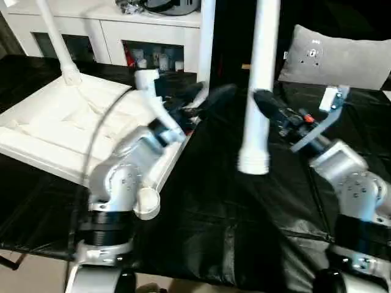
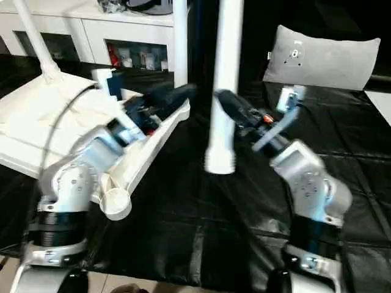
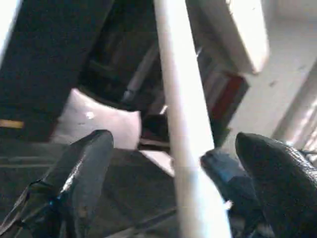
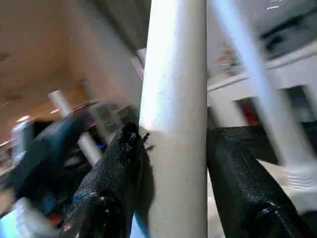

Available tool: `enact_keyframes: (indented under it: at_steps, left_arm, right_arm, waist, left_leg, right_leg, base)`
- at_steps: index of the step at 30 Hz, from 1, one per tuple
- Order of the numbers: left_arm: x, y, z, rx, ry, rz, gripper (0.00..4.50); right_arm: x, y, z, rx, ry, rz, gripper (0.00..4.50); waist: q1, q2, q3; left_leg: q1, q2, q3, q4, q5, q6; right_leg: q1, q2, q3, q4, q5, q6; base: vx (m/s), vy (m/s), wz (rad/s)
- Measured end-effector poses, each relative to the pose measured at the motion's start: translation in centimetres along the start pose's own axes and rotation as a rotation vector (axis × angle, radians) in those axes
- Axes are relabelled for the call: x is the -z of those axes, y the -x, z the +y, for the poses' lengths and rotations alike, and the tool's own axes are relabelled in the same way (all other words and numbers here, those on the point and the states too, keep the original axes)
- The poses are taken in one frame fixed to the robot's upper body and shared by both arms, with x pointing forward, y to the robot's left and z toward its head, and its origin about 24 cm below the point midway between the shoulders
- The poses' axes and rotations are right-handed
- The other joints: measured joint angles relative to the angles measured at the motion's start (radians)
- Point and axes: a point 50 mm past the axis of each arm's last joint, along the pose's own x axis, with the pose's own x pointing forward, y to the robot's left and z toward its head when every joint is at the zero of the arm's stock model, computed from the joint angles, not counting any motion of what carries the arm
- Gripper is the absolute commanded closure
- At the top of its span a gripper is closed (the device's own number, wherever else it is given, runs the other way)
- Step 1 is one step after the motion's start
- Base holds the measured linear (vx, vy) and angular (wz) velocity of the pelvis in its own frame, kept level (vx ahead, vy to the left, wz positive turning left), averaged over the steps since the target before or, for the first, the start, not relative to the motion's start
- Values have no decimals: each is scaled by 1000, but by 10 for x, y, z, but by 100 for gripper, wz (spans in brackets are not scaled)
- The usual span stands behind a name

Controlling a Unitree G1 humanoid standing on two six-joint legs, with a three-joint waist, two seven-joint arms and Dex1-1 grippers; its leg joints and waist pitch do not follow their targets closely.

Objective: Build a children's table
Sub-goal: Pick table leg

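White plastic tabletop [image 1: 55, 125]: lying upside down on black cloth, two legs already standing in sockets.
Right gripper [image 4: 173, 163]: clamping a long white tapered leg [image 1: 259, 91] upright.
Left gripper [image 3: 173, 163]: gaping wide, just short of that leg.
Next: carrying the leg to an empty corner socket [image 1: 146, 203].

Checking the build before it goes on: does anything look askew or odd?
Nothing broken. The tabletop lies upside down on the black table, with two legs fitted. The right hand holds a loose leg upright in the air; the left hand is open beside it.
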Motion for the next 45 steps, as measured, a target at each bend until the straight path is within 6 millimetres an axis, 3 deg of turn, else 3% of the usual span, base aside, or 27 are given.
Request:
enact_keyframes:
  at_steps: [10,15,17,20,22,25,27,36,38,42,43,45]
  left_arm:
    - [-14,-14,-1,-35,69,-86,0]
    - [-12,-17,-6,1,129,-90,0]
    - [-10,-18,-10,36,166,-85,30]
    - [-9,-19,-13,57,190,-84,41]
    - [-8,-17,-14,73,203,-84,77]
    - [-5,-13,-15,80,205,-72,86]
    - [-2,-11,-14,74,211,-60,119]
    - [-3,-10,-14,65,217,-69,165]
    - [-3,-10,-14,63,218,-69,202]
    - [-4,-9,-12,55,217,-74,216]
    - [-4,-9,-12,56,218,-76,247]
    - [-3,-9,-10,48,219,-80,253]
  right_arm:
    - [14,-3,19,-121,-15,39,275]
    - [21,-3,20,-133,-33,55,275]
    - [24,-4,23,-145,-38,65,275]
    - [30,-8,26,-163,-42,87,277]
    - [31,-9,26,-153,-40,90,278]
    - [30,-10,26,-141,-23,83,278]
    - [30,-11,26,-134,-23,83,278]
    - [32,-12,24,-135,-19,88,278]
    - [32,-12,24,-135,-18,91,278]
    - [32,-14,25,-143,-10,92,278]
    - [32,-14,25,-143,0,98,278]
    - [32,-14,25,-142,4,99,278]
  waist:
    - [0,1,1]
    - [0,4,1]
    - [1,4,1]
    - [0,4,2]
    - [0,9,3]
    - [0,14,6]
    - [0,14,7]
    - [1,14,7]
    - [1,14,7]
    - [0,17,8]
    - [0,19,8]
    - [1,19,7]
  left_leg:
    - [0,0,0,-1,0,0]
    - [-1,0,0,-2,0,0]
    - [-1,0,0,-4,0,0]
    - [-1,0,0,-4,0,0]
    - [-1,-1,0,-5,0,0]
    - [-1,0,0,-5,0,0]
    - [-1,0,0,-6,0,-1]
    - [-1,0,0,-6,0,-1]
    - [-1,0,0,-6,0,-1]
    - [-1,0,0,-6,0,-1]
    - [-1,-1,0,-6,0,0]
    - [-1,0,0,-6,0,0]
  right_leg:
    - [0,0,0,-2,0,0]
    - [0,0,0,-3,0,0]
    - [0,0,-1,-4,0,0]
    - [0,0,-1,-5,0,0]
    - [0,0,-1,-6,0,0]
    - [0,0,-1,-6,0,1]
    - [0,0,-1,-6,0,1]
    - [0,0,-1,-7,0,1]
    - [0,0,-1,-7,0,1]
    - [0,0,-1,-7,0,1]
    - [0,0,-1,-7,0,1]
    - [0,0,-1,-7,0,1]
  base:
    - [0,0,0]
    - [0,0,0]
    - [0,0,0]
    - [0,0,0]
    - [0,0,0]
    - [0,0,0]
    - [0,0,0]
    - [0,0,0]
    - [0,0,0]
    - [0,0,0]
    - [0,0,0]
    - [0,0,0]
